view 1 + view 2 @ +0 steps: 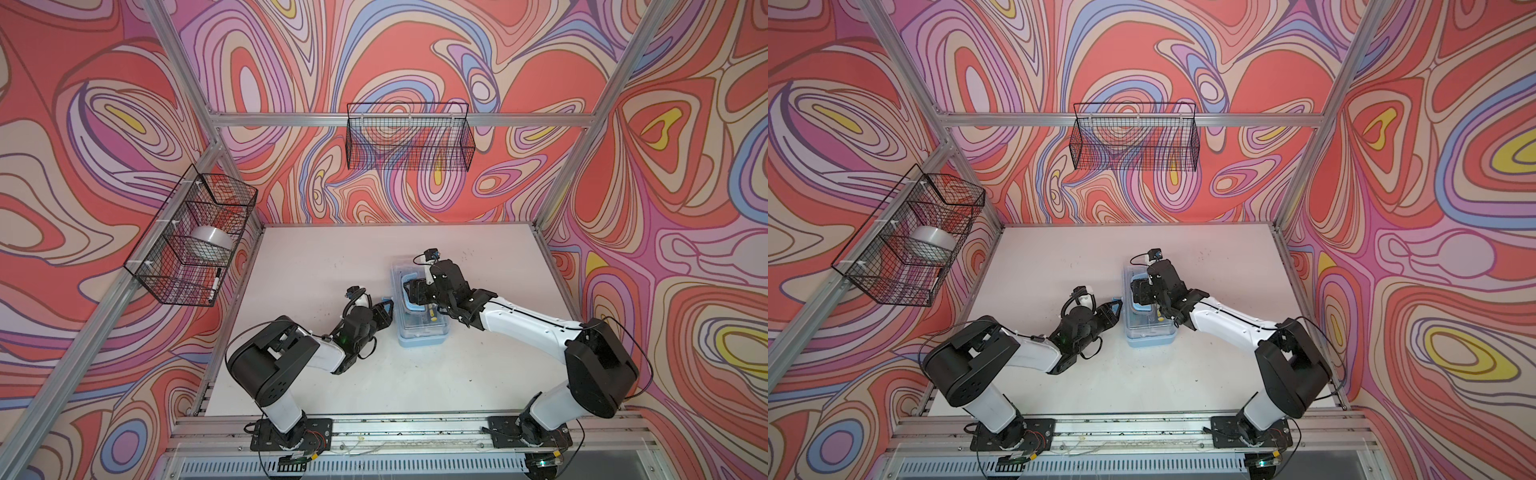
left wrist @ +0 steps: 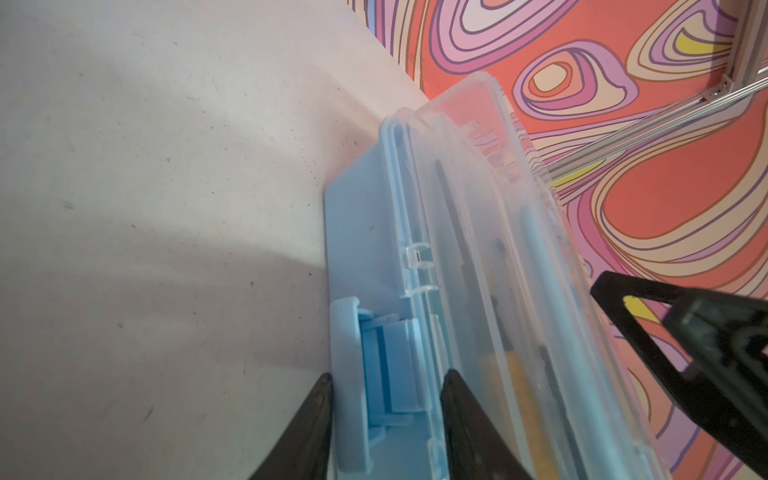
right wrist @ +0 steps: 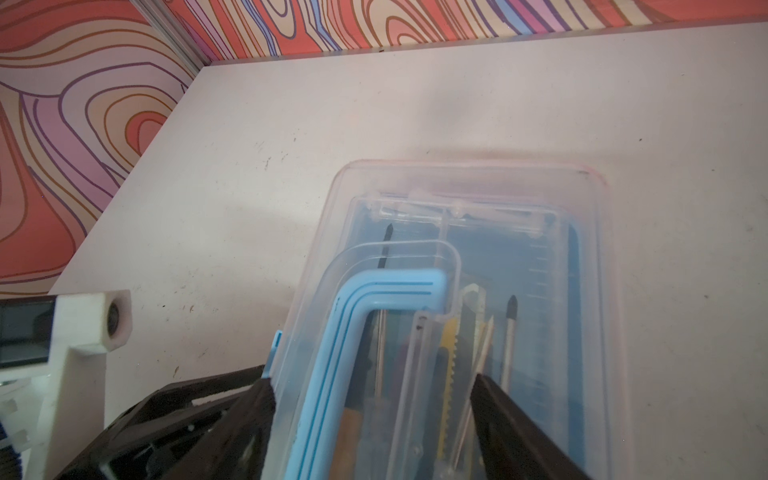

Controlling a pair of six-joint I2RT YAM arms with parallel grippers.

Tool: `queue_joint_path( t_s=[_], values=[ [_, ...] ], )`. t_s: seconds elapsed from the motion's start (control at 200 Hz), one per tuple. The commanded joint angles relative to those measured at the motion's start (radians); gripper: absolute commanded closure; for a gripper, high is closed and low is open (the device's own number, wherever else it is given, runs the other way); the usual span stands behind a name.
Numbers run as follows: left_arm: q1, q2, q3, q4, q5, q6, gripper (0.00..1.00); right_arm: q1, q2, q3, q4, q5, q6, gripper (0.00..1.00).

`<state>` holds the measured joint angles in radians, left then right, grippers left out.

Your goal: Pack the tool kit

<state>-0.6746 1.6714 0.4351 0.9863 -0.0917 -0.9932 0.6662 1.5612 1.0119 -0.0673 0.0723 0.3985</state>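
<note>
The tool kit (image 1: 420, 332) (image 1: 1148, 332), a light-blue box with a clear lid, lies closed on the white table in both top views. Through the lid I see a yellow utility knife (image 3: 449, 357) and a screwdriver (image 3: 509, 332). The blue handle (image 3: 374, 291) lies flat on the lid. My right gripper (image 3: 372, 380) (image 1: 409, 291) is open over the lid, its jaws standing either side of the handle. My left gripper (image 2: 388, 376) (image 1: 388, 309) is at the box's left side. One jaw presses the light-blue latch (image 2: 347, 374), the other the lid's edge.
An empty black wire basket (image 1: 409, 137) hangs on the back wall. On the left wall, another basket (image 1: 195, 237) holds a white bowl (image 1: 212, 241) and a marker (image 1: 216, 282). The white table (image 1: 332, 257) is fenced by aluminium frame posts.
</note>
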Motion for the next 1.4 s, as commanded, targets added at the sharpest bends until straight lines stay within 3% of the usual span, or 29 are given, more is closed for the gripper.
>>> queue_joint_path(
  t_s=[0.0,0.901,1.397],
  values=[
    [0.012,0.005,-0.016,0.052,0.009,-0.016,0.57,-0.004,0.037,-0.019,-0.154,-0.003,0.023,0.22],
    [0.038,0.046,0.111,-0.086,0.123,0.010,0.70,-0.004,0.067,0.012,-0.174,-0.003,0.005,0.22],
    [0.040,-0.016,0.116,-0.249,0.115,0.058,0.79,-0.004,0.069,0.007,-0.168,-0.009,0.014,0.22]
  ],
)
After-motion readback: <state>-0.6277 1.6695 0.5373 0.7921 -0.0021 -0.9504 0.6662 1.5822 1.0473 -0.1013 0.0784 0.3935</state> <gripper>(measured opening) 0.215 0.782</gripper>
